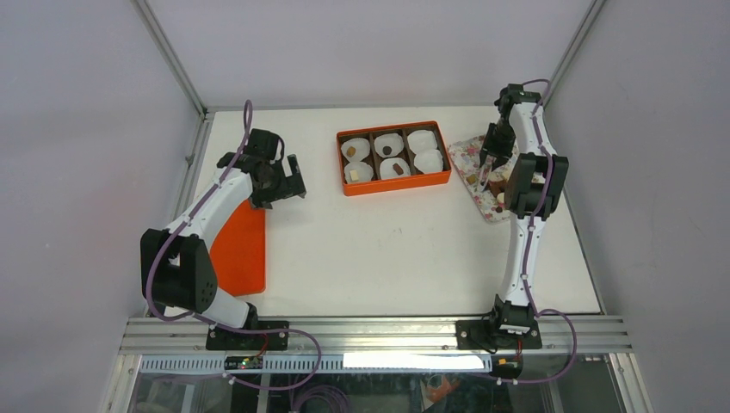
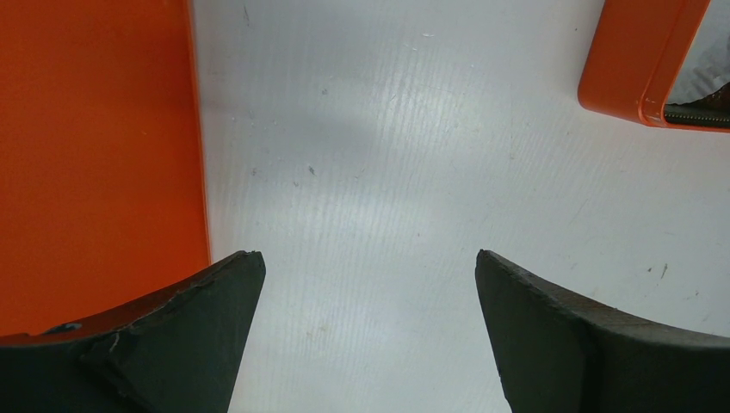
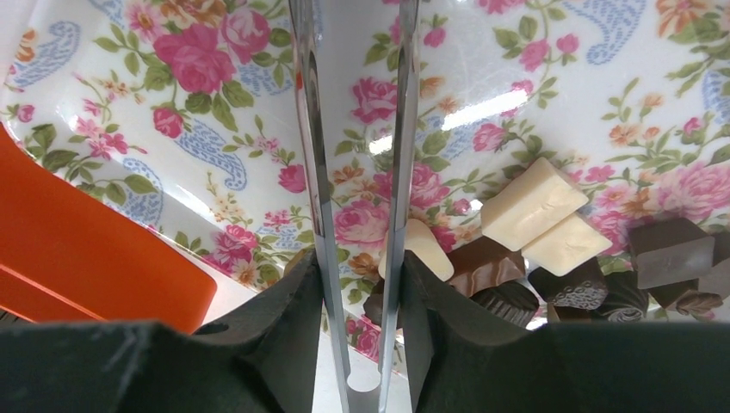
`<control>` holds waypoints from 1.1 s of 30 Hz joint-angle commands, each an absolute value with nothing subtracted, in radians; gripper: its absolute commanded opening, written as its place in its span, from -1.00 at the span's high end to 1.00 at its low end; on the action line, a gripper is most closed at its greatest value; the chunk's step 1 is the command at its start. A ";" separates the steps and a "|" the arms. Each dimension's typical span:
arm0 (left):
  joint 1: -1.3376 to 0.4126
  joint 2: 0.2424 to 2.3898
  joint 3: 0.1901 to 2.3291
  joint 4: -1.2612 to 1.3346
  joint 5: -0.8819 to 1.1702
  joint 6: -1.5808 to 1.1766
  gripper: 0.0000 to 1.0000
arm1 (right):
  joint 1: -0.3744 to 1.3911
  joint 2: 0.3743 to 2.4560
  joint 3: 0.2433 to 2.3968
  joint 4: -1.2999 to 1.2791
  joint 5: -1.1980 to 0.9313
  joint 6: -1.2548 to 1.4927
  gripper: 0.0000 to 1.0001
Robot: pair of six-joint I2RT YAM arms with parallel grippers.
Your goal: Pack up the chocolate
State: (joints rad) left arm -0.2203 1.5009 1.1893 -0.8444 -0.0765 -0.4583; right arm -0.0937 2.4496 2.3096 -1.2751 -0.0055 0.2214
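Chocolate pieces (image 3: 534,205) lie heaped on the floral tray (image 3: 198,60); four sit in the orange box (image 1: 393,181). The right gripper (image 3: 361,275) clamps tweezers (image 3: 314,155), prongs slightly apart, tips hidden. This looks like the picking step: next, the prongs must straddle and pinch one piece. The left gripper (image 2: 370,284) gapes idle.

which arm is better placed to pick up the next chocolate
Right. The right end effector hangs over the floral tray, close to the chocolate pieces. The left end effector sits open over bare table beside the orange lid, far from the tray.
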 commanded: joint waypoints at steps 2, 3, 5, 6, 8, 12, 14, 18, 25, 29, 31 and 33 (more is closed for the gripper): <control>-0.206 1.488 1.231 -0.813 -0.058 -0.435 -0.98 | -0.091 2.355 2.276 -1.250 -0.049 0.239 0.84; -0.206 1.487 1.229 -0.813 -0.057 -0.433 -0.98 | -0.091 2.344 2.266 -1.250 -0.049 0.237 0.91; -0.204 1.483 1.224 -0.813 -0.055 -0.433 -0.98 | -0.091 2.317 2.237 -1.250 -0.049 0.233 1.00; -0.204 1.481 1.222 -0.813 -0.052 -0.433 -0.98 | -0.091 2.300 2.216 -1.246 -0.049 0.228 1.00; -0.204 1.475 1.218 -0.813 -0.049 -0.433 -0.98 | -0.091 2.261 2.169 -1.235 -0.049 0.222 1.00; -0.202 1.460 1.207 -0.813 -0.049 -0.429 -0.98 | -0.091 2.187 2.085 -1.230 -0.049 0.207 1.00; -0.202 1.454 1.202 -0.812 -0.046 -0.427 -0.98 | -0.090 2.145 2.043 -1.231 -0.053 0.202 1.00; -0.201 1.440 1.191 -0.806 -0.039 -0.431 -0.98 | -0.089 2.041 1.959 -1.219 -0.070 0.196 1.00; -0.201 1.416 1.176 -0.801 -0.024 -0.436 -0.98 | -0.036 1.938 1.959 -1.241 -0.147 0.178 1.00; -0.201 1.399 1.172 -0.801 -0.028 -0.436 -0.98 | 0.067 1.958 2.032 -1.269 -0.137 0.186 1.00; -0.201 1.391 1.170 -0.804 -0.031 -0.438 -0.98 | 0.122 1.987 2.071 -1.276 -0.130 0.195 1.00; -0.201 1.384 1.166 -0.806 -0.032 -0.441 -0.98 | 0.163 2.024 2.111 -1.284 -0.122 0.204 1.00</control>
State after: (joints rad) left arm -0.2138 1.4364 1.1713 -0.8371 -0.0437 -0.4522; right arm 0.0731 1.9987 2.0060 -1.2652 -0.1001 0.2001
